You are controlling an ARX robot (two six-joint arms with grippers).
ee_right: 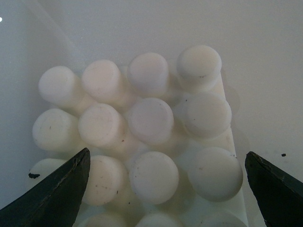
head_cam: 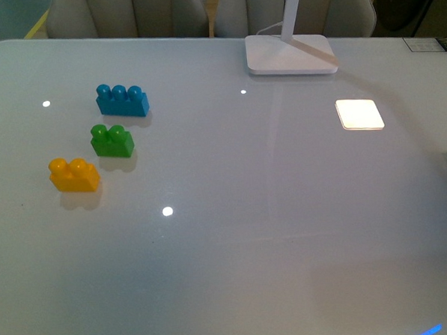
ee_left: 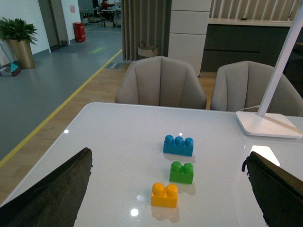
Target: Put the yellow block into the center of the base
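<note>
jaws of left gripper (ee_left: 166, 158) and right gripper (ee_right: 166, 153) are spread wide, empty; green block (ee_left: 181, 172) just beside yellow block (ee_left: 164, 195) could be knocked in grasping.

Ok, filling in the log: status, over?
Left gripper open, empty. Right gripper open, over base. Yellow block loose on table, not inserted. Green brick close beside it, not touching.

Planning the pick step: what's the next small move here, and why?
Probably lower the right gripper, open, onto the base to grip it; the yellow block lies untouched near the green brick, on the table's left side. The right gripper hangs open close over the base, whose visible studs are bare.
</note>
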